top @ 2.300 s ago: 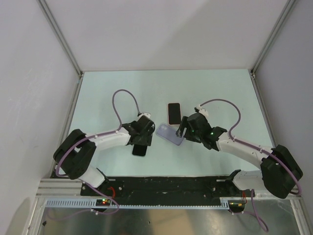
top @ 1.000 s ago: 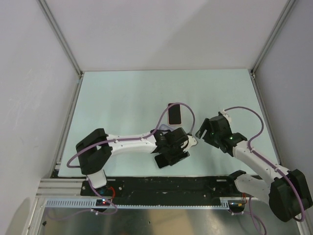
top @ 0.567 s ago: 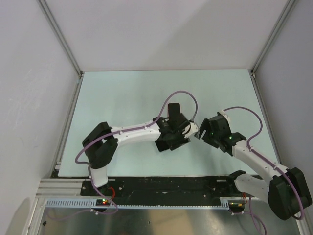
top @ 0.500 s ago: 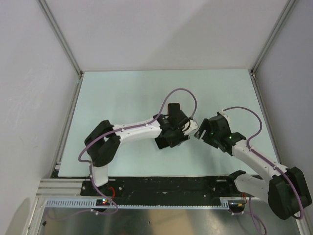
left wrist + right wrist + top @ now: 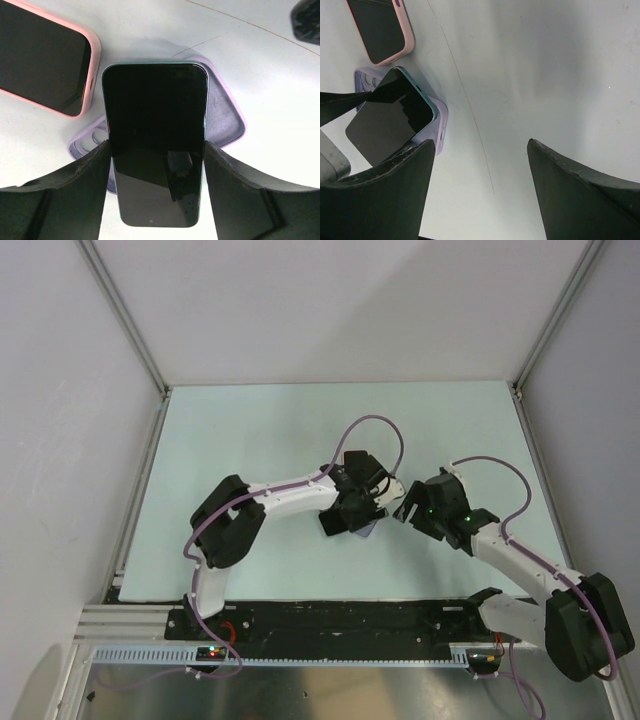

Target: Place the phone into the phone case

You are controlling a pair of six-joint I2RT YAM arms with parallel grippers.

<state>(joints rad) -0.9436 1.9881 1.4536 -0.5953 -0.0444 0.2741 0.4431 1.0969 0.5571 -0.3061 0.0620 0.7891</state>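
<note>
Left wrist view: the left jaws grip the dark phone [image 5: 155,145] by its two long edges, screen toward the camera. It hangs over the lilac phone case [image 5: 225,115], which lies open side up about the middle of the desk [image 5: 250,430].

The two are not squared up. The case runs aslant under the phone, its camera cut-out peeping out at one side and a rounded corner at the other. To do this step well, I would turn the wrist until the long edges run parallel. Then set the phone's far end into the lip of the case first and lower the rest flat, pressing gently. The case looks soft and light and may well skate on the smooth desk. The right jaws stand open and empty just beside it, and could pin a free corner before any push.

A second phone in a pink case [image 5: 45,65] lies just beside the lilac one; the descent should keep off it.

From the right wrist, the phone [image 5: 390,120] sits tilted, its far end low over the case. Whether it touches the case there I cannot tell. The phone hides most of the case's floor. In the top view the left arm covers most of the case and about half of the phone. The pink-cased phone is cut off at the frame edge.
</note>
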